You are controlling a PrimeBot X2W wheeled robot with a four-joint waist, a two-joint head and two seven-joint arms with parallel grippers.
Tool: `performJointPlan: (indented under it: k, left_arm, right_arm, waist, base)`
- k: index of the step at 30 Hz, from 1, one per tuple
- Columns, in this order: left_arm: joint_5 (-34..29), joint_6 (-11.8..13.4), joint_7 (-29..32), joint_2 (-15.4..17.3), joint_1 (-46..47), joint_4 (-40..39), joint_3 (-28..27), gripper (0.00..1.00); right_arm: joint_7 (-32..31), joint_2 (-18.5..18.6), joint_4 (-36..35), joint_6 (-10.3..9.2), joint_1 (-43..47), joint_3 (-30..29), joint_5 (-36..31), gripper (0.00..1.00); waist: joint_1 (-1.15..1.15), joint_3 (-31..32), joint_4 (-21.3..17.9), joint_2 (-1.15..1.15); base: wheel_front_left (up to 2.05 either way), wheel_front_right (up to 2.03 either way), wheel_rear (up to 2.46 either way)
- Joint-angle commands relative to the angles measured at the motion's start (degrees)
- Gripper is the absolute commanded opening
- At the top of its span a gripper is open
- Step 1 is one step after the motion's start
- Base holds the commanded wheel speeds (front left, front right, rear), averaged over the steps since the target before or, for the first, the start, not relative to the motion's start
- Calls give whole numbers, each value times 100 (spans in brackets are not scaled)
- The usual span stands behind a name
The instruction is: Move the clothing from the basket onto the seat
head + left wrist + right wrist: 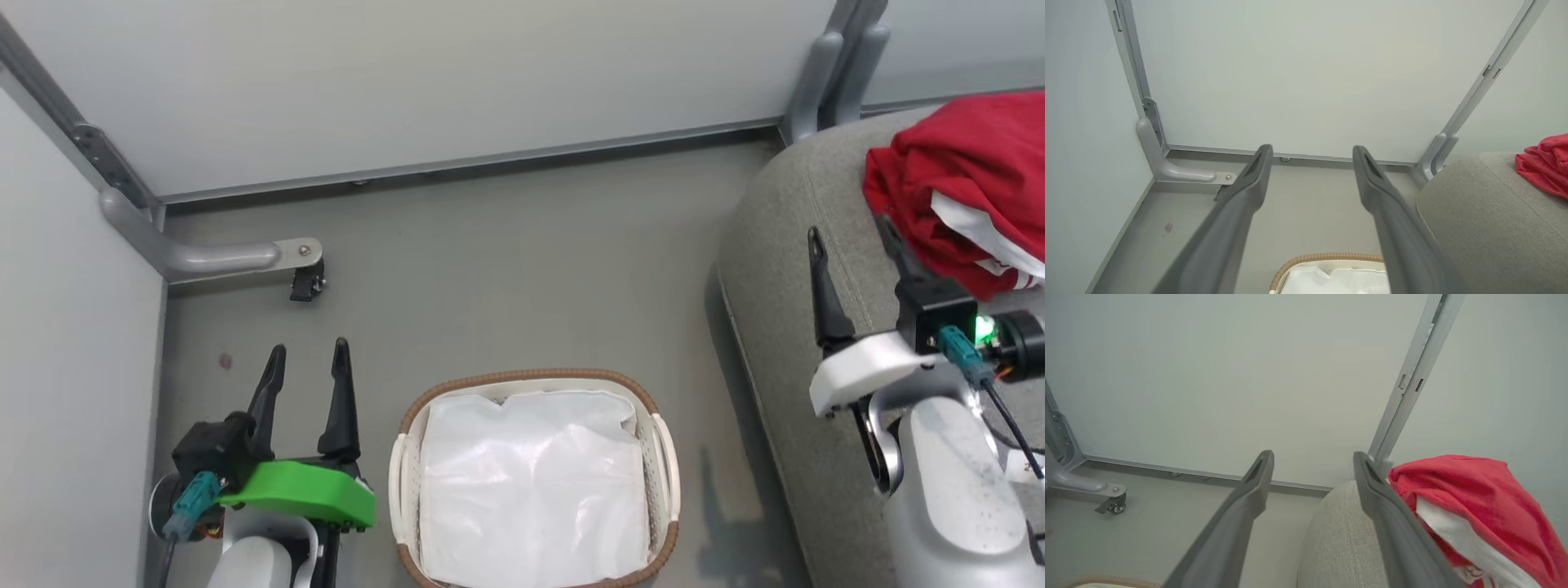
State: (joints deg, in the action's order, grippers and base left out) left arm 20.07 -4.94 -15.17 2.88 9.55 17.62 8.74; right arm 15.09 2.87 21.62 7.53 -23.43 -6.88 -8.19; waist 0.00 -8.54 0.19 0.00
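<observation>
Nearest me, at 6 o'clock, the basket is holding its white lining and no red that I am seeing. My left gripper is hanging at its 9 o'clock, fingers spread, empty. My right gripper, also spread and empty, is hovering over the seat. It is the nearer one to the clothing, which is lying bunched at its 1 o'clock, red with white trim, running roughly 10 to 4. I am judging the job done.

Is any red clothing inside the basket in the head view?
No, the basket holds its white lining, while the red clothing lies on the grey seat.
</observation>
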Motion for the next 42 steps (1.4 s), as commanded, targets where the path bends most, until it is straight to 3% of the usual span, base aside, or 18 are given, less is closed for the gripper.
performJointPlan:
  k: [1, 13, 32, 33, 37, 42]
  left_arm:
    - [-13, 2, 4, 6, -146, -5, -75, 100]
    - [145, -58, 4, 5, -746, -89, -288, 100]
    - [104, -63, 4, 6, -814, 31, -308, 100]
    - [107, -62, 4, 6, -811, 33, -306, 0]
    - [184, -59, 19, -19, -782, 199, -290, 0]
    - [665, -72, 164, -17, -747, 166, -376, 0]
  right_arm:
    - [11, 11, 6, -8, 233, 58, 224, 100]
    - [11, 11, -281, -8, 1328, 416, 1206, 100]
    - [11, 11, -375, -8, 1569, 476, 1234, 100]
    - [11, 11, -379, -8, 1570, 476, 1233, 0]
    - [-31, -48, -171, 0, 1523, 453, 1282, 0]
    - [-230, -44, -156, 0, 1484, 368, 1863, 0]
  waist:
    - [0, 334, 320, 0]
    - [0, 579, 413, 0]
    - [0, 650, 300, 0]
    - [0, 650, 301, 0]
    - [0, 651, 299, 0]
    - [0, 659, 286, 0]
  base:
    - [0, 0, 0]
    - [0, 0, 0]
    - [0, 0, 0]
    - [0, 0, 0]
    - [0, 0, 0]
    - [0, 0, 0]
